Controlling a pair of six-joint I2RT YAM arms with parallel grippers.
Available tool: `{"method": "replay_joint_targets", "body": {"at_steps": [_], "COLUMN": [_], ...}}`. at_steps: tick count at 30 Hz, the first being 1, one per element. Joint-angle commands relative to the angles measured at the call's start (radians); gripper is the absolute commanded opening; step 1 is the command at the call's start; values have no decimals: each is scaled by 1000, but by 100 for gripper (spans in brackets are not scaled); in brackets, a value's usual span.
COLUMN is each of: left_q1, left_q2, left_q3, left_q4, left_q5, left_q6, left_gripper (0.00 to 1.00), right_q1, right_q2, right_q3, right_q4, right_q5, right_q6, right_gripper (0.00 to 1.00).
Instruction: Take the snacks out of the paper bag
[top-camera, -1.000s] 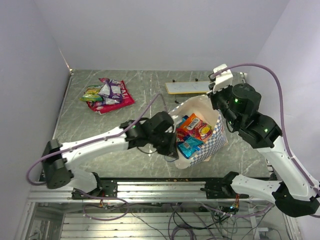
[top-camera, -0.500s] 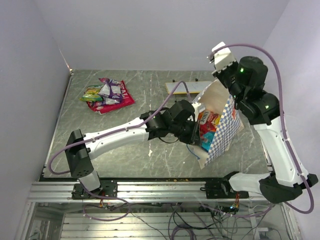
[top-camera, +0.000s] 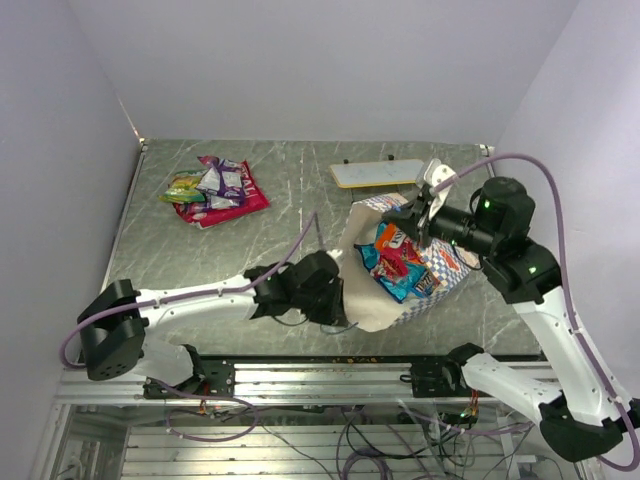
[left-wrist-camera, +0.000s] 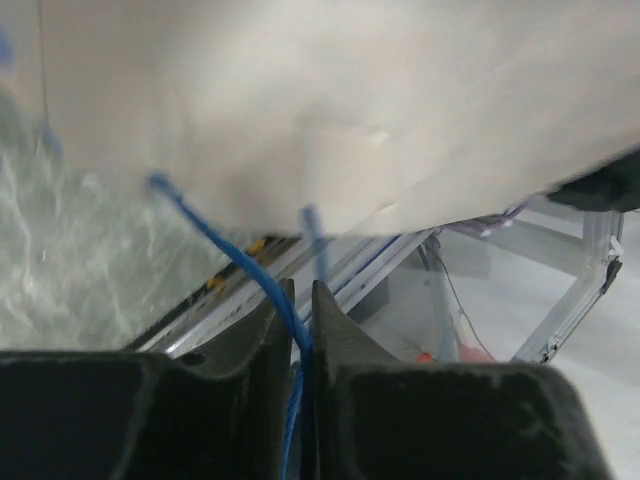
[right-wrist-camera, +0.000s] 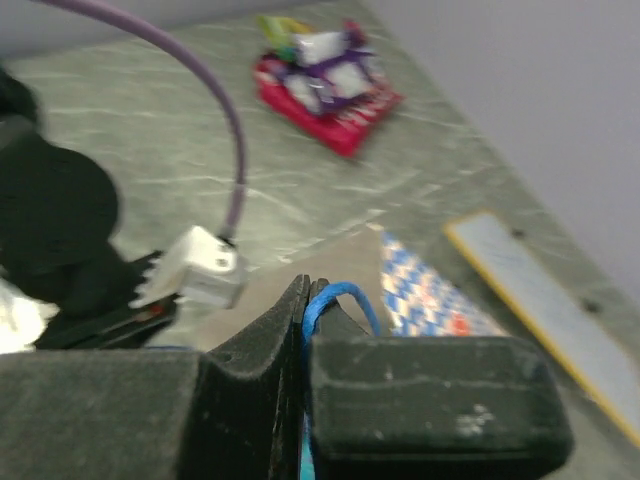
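My left gripper (left-wrist-camera: 300, 292) is pinched almost together on one blue cord handle (left-wrist-camera: 232, 252) of the paper bag (top-camera: 445, 272), and my right gripper (right-wrist-camera: 305, 290) is clamped tight on the other handle (right-wrist-camera: 338, 294). The bag tilts open between my arms with snacks (top-camera: 400, 262) inside. More packets (top-camera: 215, 188) lie well apart on the table (top-camera: 200, 255).

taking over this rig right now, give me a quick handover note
left tool: closed on a blue cord handle at the bag's near side.
right tool: shut on the other cord handle at the far rim.
paper bag: tilted open between the arms, with several snacks inside.
done: a pile of packets lies at the far left of the table.
left to do: get the bagged snacks out.
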Motion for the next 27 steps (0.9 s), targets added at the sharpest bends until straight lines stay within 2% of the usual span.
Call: {"method": "replay_joint_targets", "body": {"at_steps": [1, 4, 8, 12, 14, 18, 20, 22, 23, 27], "left_q1": [-23, -35, -55, -98, -136, -228, -253, -254, -254, -249], "left_q2": [-103, -173, -260, -277, -235, -121, -57, 2, 28, 120], "left_q3": [-135, -132, -39, 49, 84, 158, 173, 169, 167, 177], "left_q4": [133, 75, -20, -11, 1, 45, 65, 96, 115, 117], "left_q5": [-65, -128, -224, -299, -361, -491, -565, -604, -612, -666], "left_q6": [-93, -83, -31, 54, 85, 123, 78, -7, -21, -24], "left_gripper": [30, 46, 64, 71, 68, 55, 49, 37, 35, 37], "right_q1": [0, 0, 0, 0, 0, 0, 0, 0, 0, 0], "right_q2": [-94, -113, -81, -58, -65, -82, -91, -101, -107, -120], "right_q3": [-132, -126, -36, 29, 25, 10, 4, -3, -4, -13], "right_q4": [240, 213, 119, 59, 78, 123, 135, 139, 139, 135], "right_q5": [-291, -213, -151, -78, -60, -10, 21, 48, 63, 105], "right_q6": [266, 273, 223, 187, 197, 245, 271, 286, 291, 298], "right_gripper": [0, 0, 0, 0, 0, 0, 0, 0, 0, 0]}}
